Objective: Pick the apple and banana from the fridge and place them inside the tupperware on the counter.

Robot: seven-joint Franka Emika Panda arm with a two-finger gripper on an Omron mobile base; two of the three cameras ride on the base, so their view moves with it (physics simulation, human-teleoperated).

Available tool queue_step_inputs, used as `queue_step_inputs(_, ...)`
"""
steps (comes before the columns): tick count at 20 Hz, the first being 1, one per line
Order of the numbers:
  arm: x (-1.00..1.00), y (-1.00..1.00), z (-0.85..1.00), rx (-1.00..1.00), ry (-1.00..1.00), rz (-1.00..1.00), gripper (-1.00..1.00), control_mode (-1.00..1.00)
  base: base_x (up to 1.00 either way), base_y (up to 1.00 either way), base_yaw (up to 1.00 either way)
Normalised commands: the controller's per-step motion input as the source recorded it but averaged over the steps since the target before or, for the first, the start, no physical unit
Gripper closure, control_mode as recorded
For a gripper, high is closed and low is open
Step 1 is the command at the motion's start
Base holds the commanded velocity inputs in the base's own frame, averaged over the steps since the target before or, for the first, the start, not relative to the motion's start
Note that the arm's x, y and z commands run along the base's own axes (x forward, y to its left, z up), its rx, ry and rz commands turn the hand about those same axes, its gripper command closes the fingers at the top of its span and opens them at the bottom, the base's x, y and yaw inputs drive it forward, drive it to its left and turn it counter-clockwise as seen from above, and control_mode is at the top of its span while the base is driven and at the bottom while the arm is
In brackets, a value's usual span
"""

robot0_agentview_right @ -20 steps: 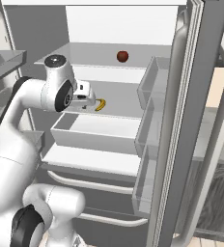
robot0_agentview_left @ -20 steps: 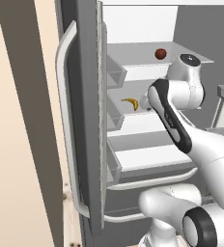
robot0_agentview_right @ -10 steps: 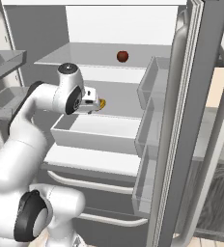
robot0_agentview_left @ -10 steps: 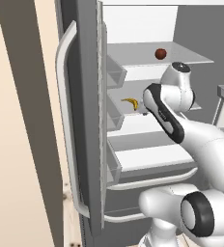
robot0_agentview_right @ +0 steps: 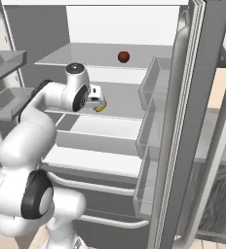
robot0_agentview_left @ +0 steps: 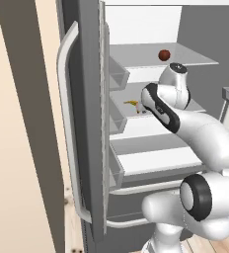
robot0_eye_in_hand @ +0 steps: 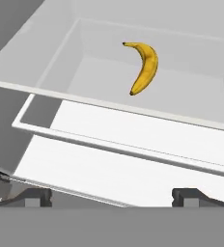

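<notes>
White fridge point(robot0_agentview_right: 110, 29) shelves span the frames. Above the gripper point(robot0_eye_in_hand: 111, 195), whose jaws stand wide apart and empty, the banana point(robot0_eye_in_hand: 145, 67) lies upper centre of the hand view on the middle shelf. On the shelf above sits the apple point(robot0_agentview_right: 123, 57). The arm hides much of the banana from the left. Compared with a second ago, the gripper sits closer to it.

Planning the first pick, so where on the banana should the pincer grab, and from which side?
Probably the thick middle of the banana, from above, fingers closing across its width. It lies flat and alone on the fridge shelf, and the open pincer is apart from it.
</notes>
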Motion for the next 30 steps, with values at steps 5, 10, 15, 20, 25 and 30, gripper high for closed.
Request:
queue_step_inputs(5, 0.42, 0.0, -0.25, 0.0, -0.09, -0.01, -1.0, -1.0, 0.0, 0.0, 0.0)
queue_step_inputs(10, 0.43, 0.0, -0.15, 0.0, 0.0, -0.11, -1.0, -1.0, 0.0, 0.0, 0.0)
queue_step_inputs(15, 0.36, 0.0, -0.11, 0.01, 0.0, -0.15, -1.0, -1.0, 0.0, 0.0, 0.0)
queue_step_inputs(20, 0.34, 0.0, -0.12, 0.02, 0.0, -0.1, -1.0, -1.0, 0.0, 0.0, 0.0)
queue_step_inputs(25, 0.4, 0.0, -0.13, 0.0, 0.0, -0.01, -1.0, -1.0, 0.0, 0.0, 0.0)
queue_step_inputs(30, 0.39, -0.03, -0.14, 0.0, 0.0, 0.0, -1.0, -1.0, 0.0, 0.0, 0.0)
